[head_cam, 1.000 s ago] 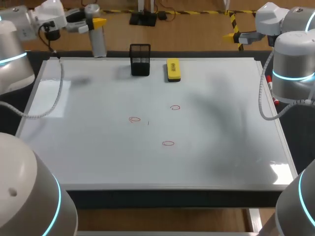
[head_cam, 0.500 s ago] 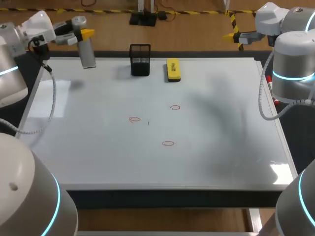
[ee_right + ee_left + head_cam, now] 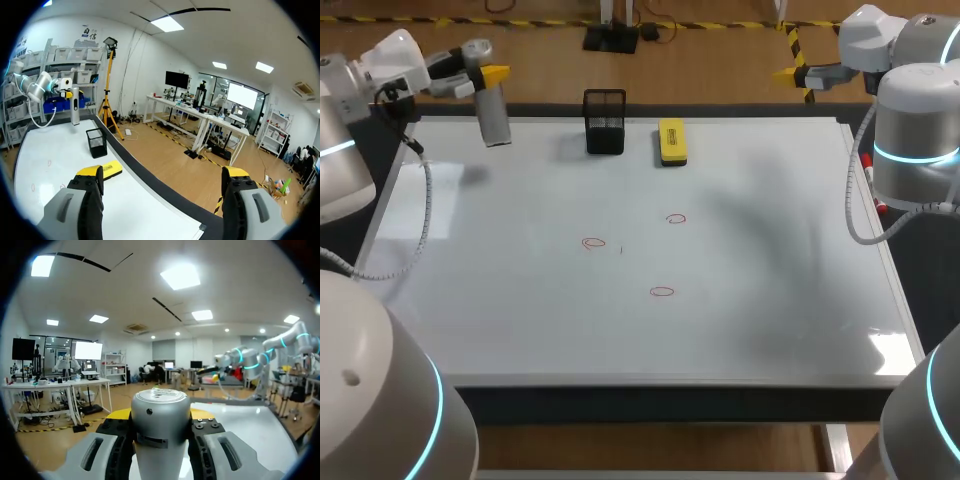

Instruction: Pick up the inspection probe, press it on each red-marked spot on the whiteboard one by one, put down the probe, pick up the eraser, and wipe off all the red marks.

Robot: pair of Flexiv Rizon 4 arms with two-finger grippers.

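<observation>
A grey cylindrical probe hangs upright over the far left corner of the whiteboard, clear of its surface. My left gripper is shut on the probe's top; in the left wrist view the probe stands clamped between both fingers of that gripper. Three red circles lie near the board's middle. The yellow eraser rests at the far edge. My right gripper is beyond the far right corner, and the right wrist view shows this gripper open and empty.
A black mesh holder stands at the far edge, just left of the eraser. Seen from the right wrist, the holder and the eraser lie ahead of the open fingers.
My left arm has carried the probe leftward and slightly down, away from the mesh holder. The right arm has stayed still.
</observation>
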